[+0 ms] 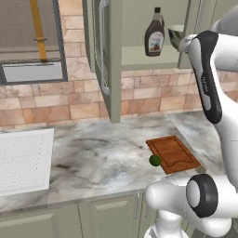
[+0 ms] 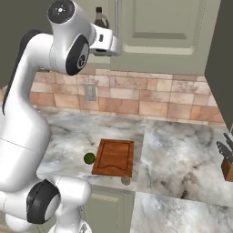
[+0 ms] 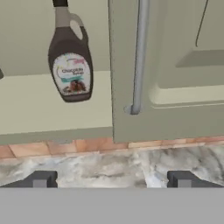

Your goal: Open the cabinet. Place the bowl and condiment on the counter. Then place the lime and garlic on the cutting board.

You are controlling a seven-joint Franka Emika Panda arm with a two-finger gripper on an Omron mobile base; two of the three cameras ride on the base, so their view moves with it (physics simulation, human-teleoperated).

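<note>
The olive-green cabinet [image 1: 104, 56] has its left door swung open, while its right door [image 3: 175, 65] with a silver bar handle [image 3: 139, 57] is shut. On the shelf stands the dark brown condiment [image 3: 71, 61] bottle, beside the steel bowl [image 1: 175, 36], which my arm partly hides. My gripper [image 3: 113, 180] hangs open and empty in front of the shelf, level with its lower edge, fingers wide apart. Down on the marbled counter [image 1: 102, 153] lies the cutting board [image 2: 114, 157]. The lime [image 2: 89, 158] sits just left of it, and the garlic [image 2: 125, 180] near its front edge.
A knife block [image 2: 226, 166] stands at the counter's far right. A white dotted panel [image 1: 23, 160] covers the counter's left end, with a grey appliance [image 1: 30, 42] above it. A wall outlet [image 2: 90, 92] sits in the brick backsplash.
</note>
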